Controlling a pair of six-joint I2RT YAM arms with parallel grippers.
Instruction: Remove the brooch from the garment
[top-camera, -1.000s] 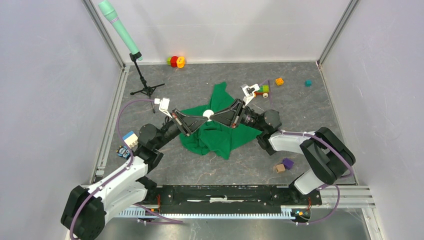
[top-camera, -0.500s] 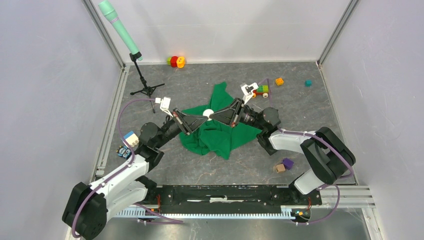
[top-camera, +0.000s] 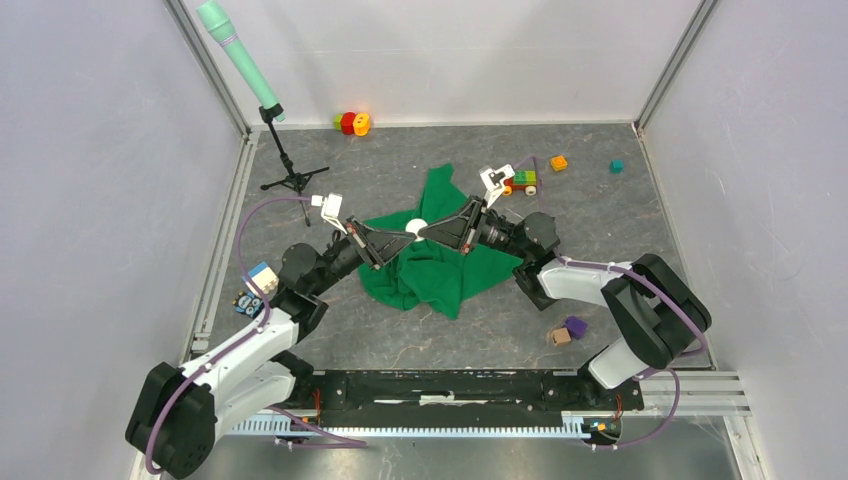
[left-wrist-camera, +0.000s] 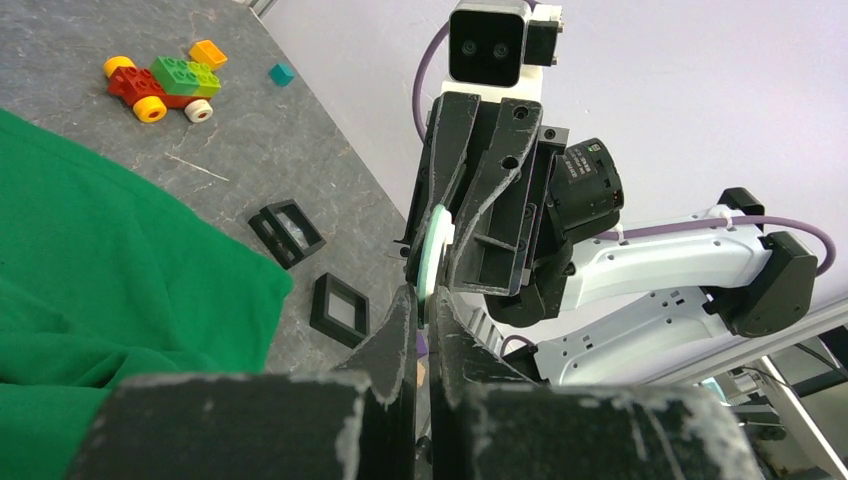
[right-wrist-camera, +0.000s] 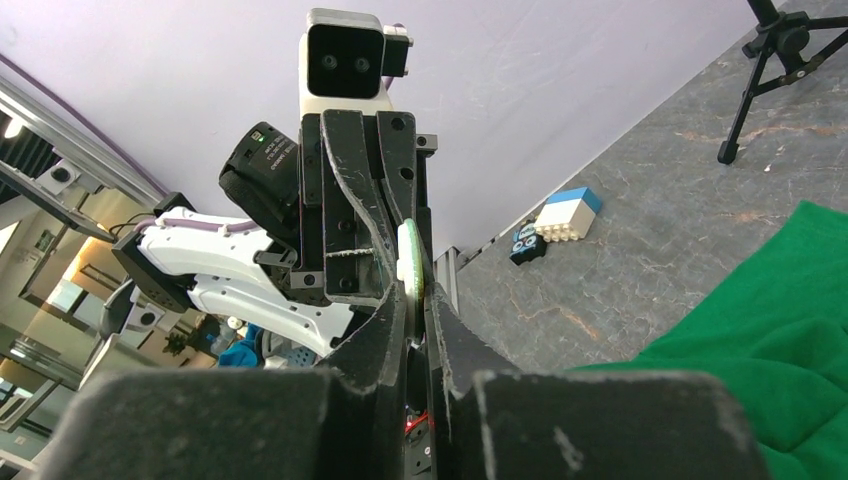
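One garment, one pale disc, two black frames, two arms.

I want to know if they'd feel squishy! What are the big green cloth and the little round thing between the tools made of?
The green cloth looks like soft, matte fabric: it lies in loose folds and wrinkles. The round brooch looks hard and smooth, probably plastic or painted metal: it is pale, with a crisp thin edge. I can't tell which.
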